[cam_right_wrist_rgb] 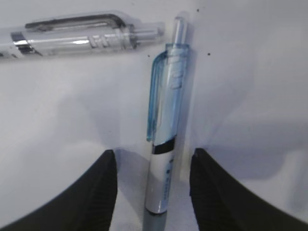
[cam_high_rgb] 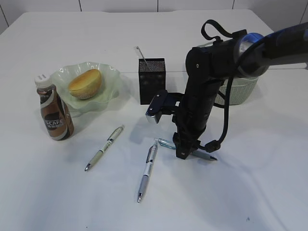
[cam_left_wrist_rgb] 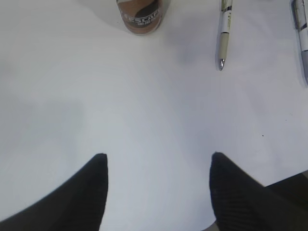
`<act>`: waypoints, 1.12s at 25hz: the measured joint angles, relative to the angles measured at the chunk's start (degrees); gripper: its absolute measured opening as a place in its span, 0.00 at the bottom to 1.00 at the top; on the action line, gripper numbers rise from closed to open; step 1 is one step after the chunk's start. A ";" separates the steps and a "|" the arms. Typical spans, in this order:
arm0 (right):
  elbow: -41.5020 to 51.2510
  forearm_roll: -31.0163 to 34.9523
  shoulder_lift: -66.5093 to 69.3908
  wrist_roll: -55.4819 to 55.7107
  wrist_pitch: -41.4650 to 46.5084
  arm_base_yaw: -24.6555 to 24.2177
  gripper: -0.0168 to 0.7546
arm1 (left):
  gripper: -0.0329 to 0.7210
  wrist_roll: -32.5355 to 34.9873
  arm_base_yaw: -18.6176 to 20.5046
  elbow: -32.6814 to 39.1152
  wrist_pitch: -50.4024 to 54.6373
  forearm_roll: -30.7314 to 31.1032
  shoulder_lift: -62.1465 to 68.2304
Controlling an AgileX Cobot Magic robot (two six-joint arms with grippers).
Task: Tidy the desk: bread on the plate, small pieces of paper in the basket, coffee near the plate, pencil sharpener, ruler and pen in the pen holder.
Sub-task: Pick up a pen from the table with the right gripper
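I have the right gripper (cam_right_wrist_rgb: 151,192) down over the blue-clipped pen (cam_right_wrist_rgb: 166,144), fingers spread either side of the barrel and not yet pinching it. That pen lies in front of the mesh pen holder (cam_high_rgb: 152,79), just right of the silver pen (cam_high_rgb: 147,171); the cream pen (cam_high_rgb: 105,147) lies front-left of the holder. My worry: the barrel sits nearer my right finger, so closing could roll or swing it, and the silver pen's button end lies close enough to get nudged. The left gripper (cam_left_wrist_rgb: 156,192) hangs open, holding nothing. Only the coffee bottle (cam_high_rgb: 54,113) is readable: "ESCAFE", presumably Nescafé. Print on the pen barrel is too blurred.
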 joint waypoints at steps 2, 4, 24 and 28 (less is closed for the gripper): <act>0.00 0.00 0.00 0.00 0.00 0.00 0.53 | 0.66 0.00 0.00 0.00 0.00 0.00 0.00; 0.00 0.00 0.13 0.00 0.00 0.00 0.53 | 0.66 0.00 0.00 0.00 0.00 0.00 0.00; 0.00 -0.25 0.51 0.00 -0.05 0.00 0.27 | 0.66 0.00 0.00 0.00 0.79 0.00 0.00; -0.03 -0.25 0.51 -0.11 -0.05 0.00 0.17 | 0.66 0.00 0.00 0.00 1.15 0.00 0.00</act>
